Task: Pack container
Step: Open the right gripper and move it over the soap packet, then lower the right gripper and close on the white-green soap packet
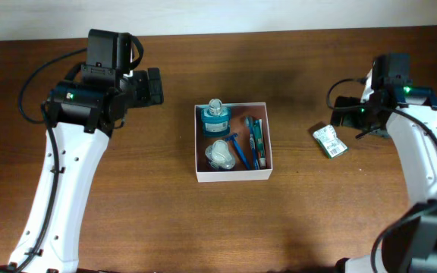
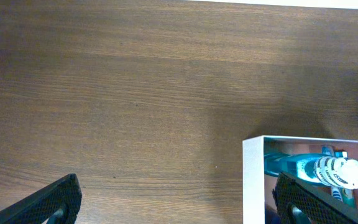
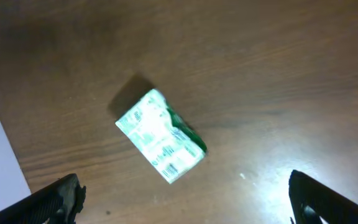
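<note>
Robot lab (two arms, wooden table).

Dim, even light; soft shadows on the table; faint glare beside the slightly blurred packet

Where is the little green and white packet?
In the overhead view, the green packet lies on the table, right of the container, just by the right pincer.
</note>
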